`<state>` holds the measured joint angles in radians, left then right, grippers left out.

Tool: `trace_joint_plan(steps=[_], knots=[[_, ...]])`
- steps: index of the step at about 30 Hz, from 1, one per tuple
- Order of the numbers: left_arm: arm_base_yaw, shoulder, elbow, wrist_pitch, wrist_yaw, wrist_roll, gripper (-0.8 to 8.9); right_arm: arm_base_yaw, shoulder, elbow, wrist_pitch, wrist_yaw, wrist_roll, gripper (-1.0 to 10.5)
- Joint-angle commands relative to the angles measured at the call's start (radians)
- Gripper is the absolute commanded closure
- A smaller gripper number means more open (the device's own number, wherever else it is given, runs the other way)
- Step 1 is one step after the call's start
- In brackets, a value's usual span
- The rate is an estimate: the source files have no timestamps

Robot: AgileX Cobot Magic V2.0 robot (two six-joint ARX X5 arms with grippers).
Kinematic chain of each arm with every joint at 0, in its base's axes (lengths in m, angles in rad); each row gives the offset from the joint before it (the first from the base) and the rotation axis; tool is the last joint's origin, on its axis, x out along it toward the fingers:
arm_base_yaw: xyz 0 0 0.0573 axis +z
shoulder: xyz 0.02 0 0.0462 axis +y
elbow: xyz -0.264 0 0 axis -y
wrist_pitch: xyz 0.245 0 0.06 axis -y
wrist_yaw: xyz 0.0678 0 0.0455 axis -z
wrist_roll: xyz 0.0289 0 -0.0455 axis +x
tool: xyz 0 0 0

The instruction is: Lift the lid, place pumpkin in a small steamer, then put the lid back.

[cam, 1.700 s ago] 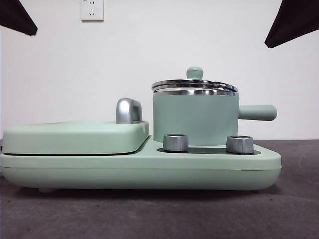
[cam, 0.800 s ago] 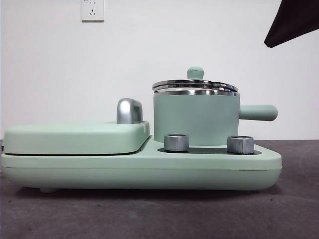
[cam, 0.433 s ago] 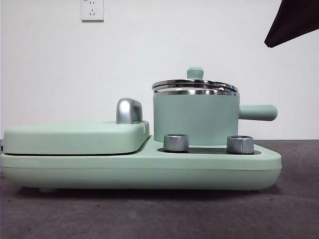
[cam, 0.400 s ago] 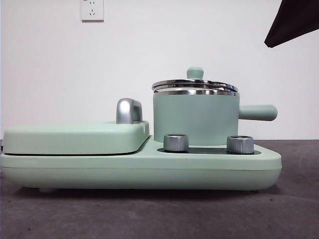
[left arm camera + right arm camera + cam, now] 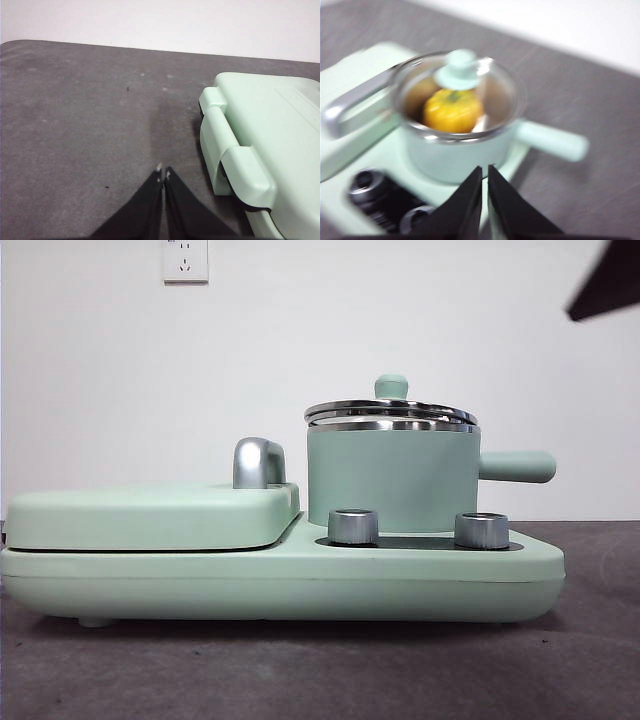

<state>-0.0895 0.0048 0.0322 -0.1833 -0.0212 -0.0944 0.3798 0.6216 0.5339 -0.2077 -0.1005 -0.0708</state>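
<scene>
Round clear glass lid (image 5: pixel 462 82) with steel rim: probably weighty, slick, breakable, so best pinched by its small mint-green knob (image 5: pixel 458 68). Right hand (image 5: pixel 484 172) pinched narrow, empty; left hand (image 5: pixel 163 173) likewise.

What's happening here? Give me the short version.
Nothing is being handled. The lid sits on the small steamer, and the pumpkin shows inside through the glass. The right end effector hangs shut and empty near the pot. The left end effector is shut over bare table beside the grill cover.
</scene>
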Motion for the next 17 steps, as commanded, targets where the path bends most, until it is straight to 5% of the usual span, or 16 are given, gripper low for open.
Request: trace_joint_plan(steps=[1,6,17], knots=[[-0.001,-0.002,-0.018,-0.004,0.001,-0.003,8.07,-0.057,-0.137,-0.199,0.200,0.016,-0.025,9.3],[-0.001,-0.002,-0.018,-0.004,0.000,-0.003,8.07,-0.180,-0.417,-0.428,0.335,0.080,-0.020,9.3],[-0.001,-0.002,-0.018,-0.003,0.000,-0.003,8.07,-0.278,-0.618,-0.522,0.196,0.137,0.018,9.3]])
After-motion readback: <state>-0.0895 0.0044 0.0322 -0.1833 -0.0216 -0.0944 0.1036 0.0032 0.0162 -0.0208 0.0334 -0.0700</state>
